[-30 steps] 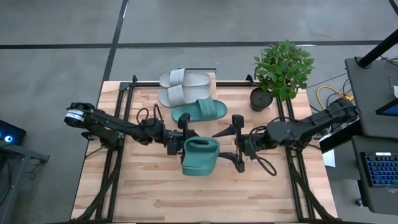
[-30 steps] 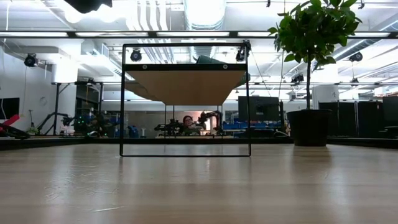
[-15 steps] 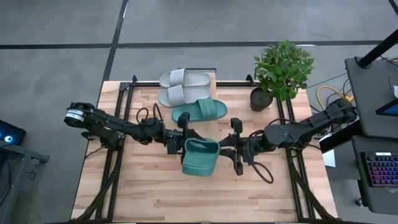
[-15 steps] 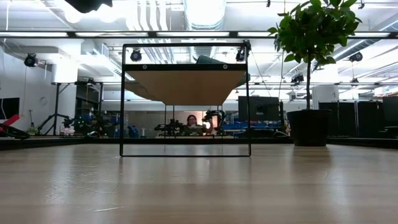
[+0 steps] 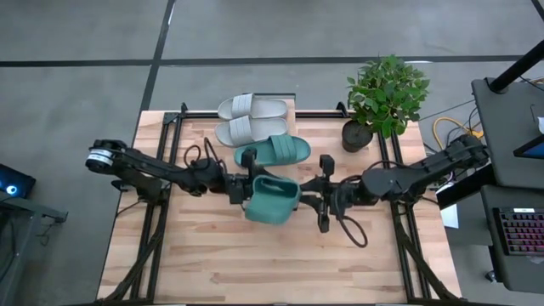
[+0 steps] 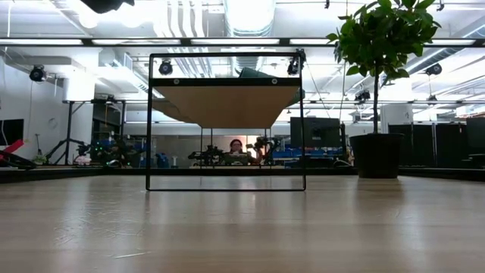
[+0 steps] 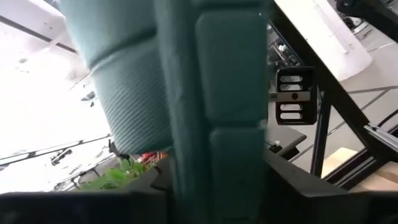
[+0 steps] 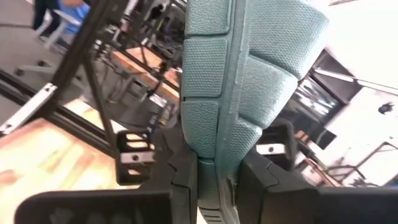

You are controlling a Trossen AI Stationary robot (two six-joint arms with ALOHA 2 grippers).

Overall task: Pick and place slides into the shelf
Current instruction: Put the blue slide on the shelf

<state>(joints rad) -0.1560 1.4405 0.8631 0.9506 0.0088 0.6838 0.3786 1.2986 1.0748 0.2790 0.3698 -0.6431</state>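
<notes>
Left hand [image 5: 240, 188] opening and right hand [image 5: 316, 200] clamping teal slide [image 5: 272, 201], potted plant [image 5: 384, 98] nearby

A teal slide [image 8: 239, 81] fills the middle, seen edge-on with its textured sole showing in raised blocks. Its lower end sits between the right hand's [image 8: 217, 177] two dark fingers [image 8: 180, 174], which press against it from both sides. Just beyond, the left hand [image 8: 140, 155] faces this way, a pale slotted plate on it. Dark frame bars [image 8: 81, 62] cross diagonally over the wooden desk [image 8: 43, 149]. Farther back a person in blue [image 8: 65, 12] shows only in part, amid blurred room equipment.
</notes>
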